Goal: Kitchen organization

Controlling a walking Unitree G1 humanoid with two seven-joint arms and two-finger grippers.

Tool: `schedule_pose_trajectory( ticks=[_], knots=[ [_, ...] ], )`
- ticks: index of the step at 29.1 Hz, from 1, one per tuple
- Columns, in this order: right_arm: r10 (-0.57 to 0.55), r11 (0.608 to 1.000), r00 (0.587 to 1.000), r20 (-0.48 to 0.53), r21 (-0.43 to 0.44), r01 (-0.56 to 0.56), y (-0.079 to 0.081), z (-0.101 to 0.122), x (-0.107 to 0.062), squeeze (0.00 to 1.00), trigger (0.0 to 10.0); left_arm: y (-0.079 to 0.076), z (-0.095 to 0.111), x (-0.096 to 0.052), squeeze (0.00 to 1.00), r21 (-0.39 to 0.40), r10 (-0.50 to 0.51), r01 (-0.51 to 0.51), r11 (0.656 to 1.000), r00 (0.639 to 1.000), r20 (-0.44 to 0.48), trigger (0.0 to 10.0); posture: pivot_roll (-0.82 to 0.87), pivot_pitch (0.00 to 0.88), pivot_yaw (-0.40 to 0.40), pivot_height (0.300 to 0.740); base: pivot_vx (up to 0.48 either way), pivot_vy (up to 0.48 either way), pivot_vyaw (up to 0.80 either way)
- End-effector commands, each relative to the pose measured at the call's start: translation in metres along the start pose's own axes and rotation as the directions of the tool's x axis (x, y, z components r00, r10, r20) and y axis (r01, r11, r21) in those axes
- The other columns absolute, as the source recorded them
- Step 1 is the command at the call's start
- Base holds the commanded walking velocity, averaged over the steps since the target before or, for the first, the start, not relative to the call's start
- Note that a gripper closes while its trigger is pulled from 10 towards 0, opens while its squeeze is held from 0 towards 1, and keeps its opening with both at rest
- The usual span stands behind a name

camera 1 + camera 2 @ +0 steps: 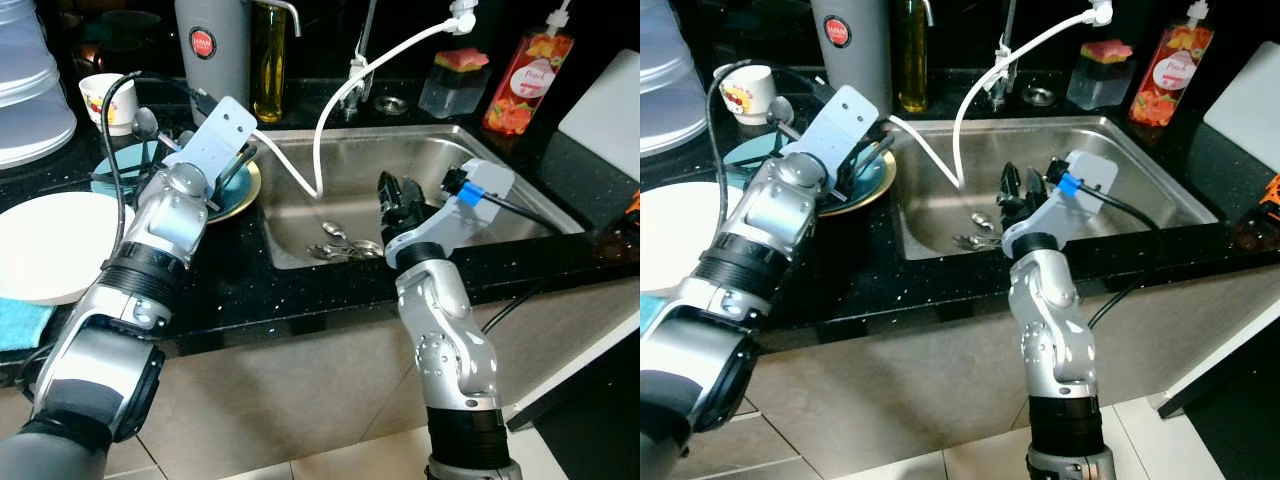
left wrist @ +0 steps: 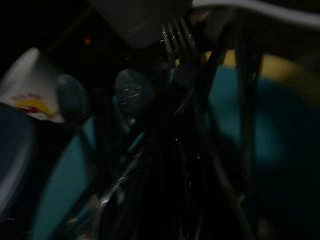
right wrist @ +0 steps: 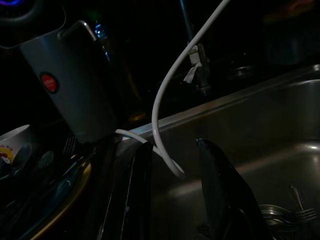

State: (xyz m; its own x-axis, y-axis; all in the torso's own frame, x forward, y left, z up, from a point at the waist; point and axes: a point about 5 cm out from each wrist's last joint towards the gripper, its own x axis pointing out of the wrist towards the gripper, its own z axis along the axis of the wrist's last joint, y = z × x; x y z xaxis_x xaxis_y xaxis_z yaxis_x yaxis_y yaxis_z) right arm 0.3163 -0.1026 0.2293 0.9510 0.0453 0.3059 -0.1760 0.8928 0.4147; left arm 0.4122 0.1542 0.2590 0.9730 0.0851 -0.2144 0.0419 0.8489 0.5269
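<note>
Cutlery point(image 1: 345, 245) lies at the sink point(image 1: 520, 190) bottom, below my R gripper point(image 1: 397, 196), w/ more pieces on the teal plate point(image 1: 235, 195) where my L gripper point(image 1: 235, 165) sits. R fingers apart, empty, hanging over the basin near the white hose point(image 1: 330, 115). L fingers down among fork and spoons on the plate; can't tell if they're apart or pinching anything. Job looks roughly midway: some pieces on the plate, several left in the sink. L arm stretched fwd over the counter, R arm bent up from below the edge, wrist tipped into the basin.
</note>
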Motion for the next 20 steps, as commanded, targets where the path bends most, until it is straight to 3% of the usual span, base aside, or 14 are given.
schedule_pose_trajectory(
  ticks=[1, 8, 19, 20],
  knots=[
    [0.006, 1.000, 1.000, 0.016, 0.026, -0.006, 0.006, 0.002, 0.004, 0.00, 10.0, -0.008, 0.002, 0.004, 0.00, -0.134, -0.030, 0.028, 0.991, 1.000, -0.011, 10.0, 0.21, 0.003, -0.066, 0.740, 0.000, 0.000, 0.00],
    [0.001, 1.000, 1.000, 0.023, 0.020, -0.002, 0.003, 0.003, 0.004, 0.00, 10.0, -0.013, -0.007, 0.010, 0.00, -0.328, -0.070, 0.040, 0.944, 0.994, -0.081, 10.0, 0.21, 0.000, -0.058, 0.740, 0.000, 0.000, 0.00],
    [0.006, 1.000, 1.000, 0.026, 0.023, -0.007, 0.005, 0.003, 0.004, 0.00, 10.0, -0.013, -0.024, 0.014, 0.00, -0.347, -0.058, -0.001, 0.938, 0.985, -0.161, 10.0, 0.21, 0.000, -0.055, 0.740, 0.000, 0.000, 0.00],
    [0.008, 1.000, 1.000, 0.026, 0.023, -0.008, 0.006, 0.003, 0.004, 0.00, 10.0, -0.014, -0.026, 0.014, 0.00, -0.342, -0.064, 0.003, 0.940, 0.984, -0.168, 9.2, 0.21, 0.000, -0.055, 0.740, 0.000, 0.000, 0.00]
  ],
)
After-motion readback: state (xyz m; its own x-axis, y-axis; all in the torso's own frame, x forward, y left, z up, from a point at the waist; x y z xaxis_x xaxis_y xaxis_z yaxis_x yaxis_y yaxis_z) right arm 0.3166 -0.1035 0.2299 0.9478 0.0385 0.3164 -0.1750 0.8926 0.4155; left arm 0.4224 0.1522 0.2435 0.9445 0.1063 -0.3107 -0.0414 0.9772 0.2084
